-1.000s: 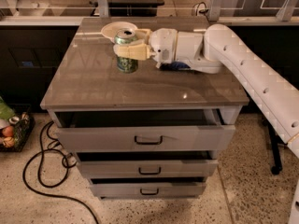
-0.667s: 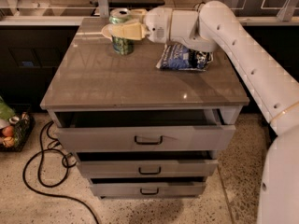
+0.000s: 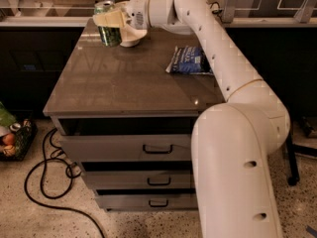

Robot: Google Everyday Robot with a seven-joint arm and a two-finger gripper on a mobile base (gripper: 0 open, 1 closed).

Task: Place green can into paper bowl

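My gripper (image 3: 111, 20) is at the far left of the tabletop, shut on the green can (image 3: 108, 28). The can has a green patterned label and a silver top, and is held upright above the table. The paper bowl (image 3: 132, 37) is off-white and sits just right of and behind the can, mostly hidden by the gripper and wrist. Whether the can's base is over the bowl's rim I cannot tell.
A dark blue snack bag (image 3: 190, 60) lies on the right side of the brown cabinet top (image 3: 129, 88). Drawers with dark handles (image 3: 156, 148) are below. A black cable (image 3: 44, 182) lies on the floor at left, beside a basket (image 3: 12, 138).
The arm has carried the can up and toward the far left corner, off the table surface and to the bowl. The view has not shifted.
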